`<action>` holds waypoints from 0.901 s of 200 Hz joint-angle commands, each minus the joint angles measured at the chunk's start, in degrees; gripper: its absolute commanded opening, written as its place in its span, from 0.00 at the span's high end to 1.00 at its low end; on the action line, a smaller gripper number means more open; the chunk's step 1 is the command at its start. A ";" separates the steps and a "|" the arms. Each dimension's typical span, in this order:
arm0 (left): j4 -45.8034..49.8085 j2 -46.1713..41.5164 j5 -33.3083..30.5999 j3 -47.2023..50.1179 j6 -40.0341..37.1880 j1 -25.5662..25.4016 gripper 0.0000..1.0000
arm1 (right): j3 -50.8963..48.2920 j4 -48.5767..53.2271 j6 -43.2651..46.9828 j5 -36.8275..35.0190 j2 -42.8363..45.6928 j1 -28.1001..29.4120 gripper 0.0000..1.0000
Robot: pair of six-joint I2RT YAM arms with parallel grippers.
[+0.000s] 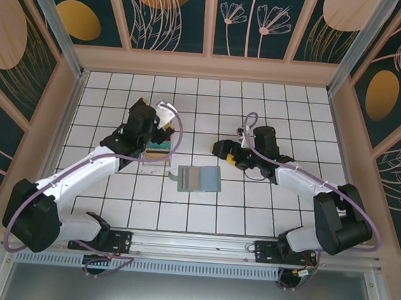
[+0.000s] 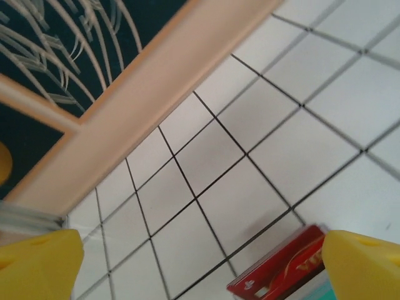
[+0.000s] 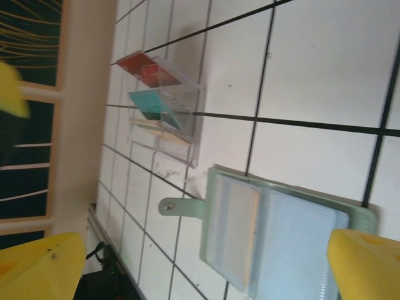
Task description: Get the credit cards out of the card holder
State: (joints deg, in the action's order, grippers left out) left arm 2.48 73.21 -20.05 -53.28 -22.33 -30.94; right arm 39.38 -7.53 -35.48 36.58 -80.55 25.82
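Grey-green folding card holder (image 3: 275, 240) lies open flat on the white tiled table (image 1: 251, 217), light-blue plastic sleeves up, right under the right gripper (image 3: 206, 250), strap tab on the tray side. Right gripper jaws are spread wide, nothing held, hovering above the holder without touching it. One sleeve shows a pale tan-edged panel; can't tell if that's a card inside or just the sleeve. Past the holder from the right gripper is a clear plastic tray (image 3: 181, 125) with a red card (image 3: 140, 67), a teal card (image 3: 150, 103) and a pale tan card (image 3: 165, 134) standing in its slots. Left gripper (image 2: 200, 256) sits over that tray, jaws wide apart, nothing clamped. The red card's top edge is well below its fingers. Risks, my read: a left finger clips the red card or the tray wall if it goes down and tips the light tray or drags the card out. On the right, the holder is thin and unpinned, so a pinch at a sleeve may slide it, fold it shut, or grab sleeve film instead of a card. Worth checking the sleeves before calling it done.
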 commanded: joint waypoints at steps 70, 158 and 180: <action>17.10 -3.16 18.24 -5.71 48.53 0.18 0.53 | 0.27 8.47 5.60 -13.11 -6.46 7.77 0.80; 5.71 -0.20 25.62 9.66 71.22 -9.00 0.72 | -3.77 8.27 5.60 -15.26 -10.16 9.48 1.00; 3.14 2.09 27.34 10.89 73.44 -10.63 0.70 | -4.11 8.58 5.25 -16.01 -10.98 9.64 1.00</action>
State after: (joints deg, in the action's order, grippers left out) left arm 10.74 73.10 4.60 -43.77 45.43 -40.32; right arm 36.56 -0.19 -30.33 22.50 -89.71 34.74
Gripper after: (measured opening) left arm 0.287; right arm 0.052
